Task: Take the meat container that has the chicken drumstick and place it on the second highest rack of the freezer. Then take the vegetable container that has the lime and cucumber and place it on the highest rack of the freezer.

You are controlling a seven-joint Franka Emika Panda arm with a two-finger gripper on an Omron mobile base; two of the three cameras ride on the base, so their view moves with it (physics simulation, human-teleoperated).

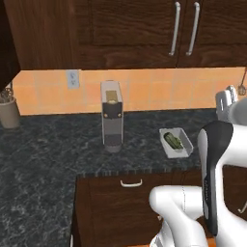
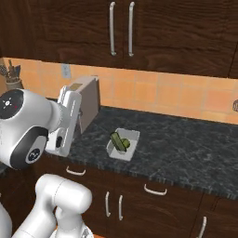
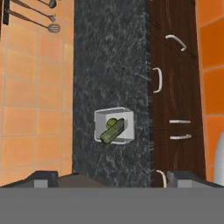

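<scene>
one tray (image 3: 113,125), one cucumber (image 3: 113,131), one lime (image 3: 111,123)

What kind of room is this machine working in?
It looks like a home kitchen: a dark speckled stone counter, dark wooden cupboards above it, an orange tiled wall, and cooking utensils hanging there.

You have a dark speckled worktop (image 1: 53,149) in front of you. In the left base view a white tray (image 1: 176,143) lies on it at about four o'clock, a grey appliance (image 1: 112,117) stands near centre, and a utensil crock (image 1: 8,112) sits at nine o'clock.
</scene>
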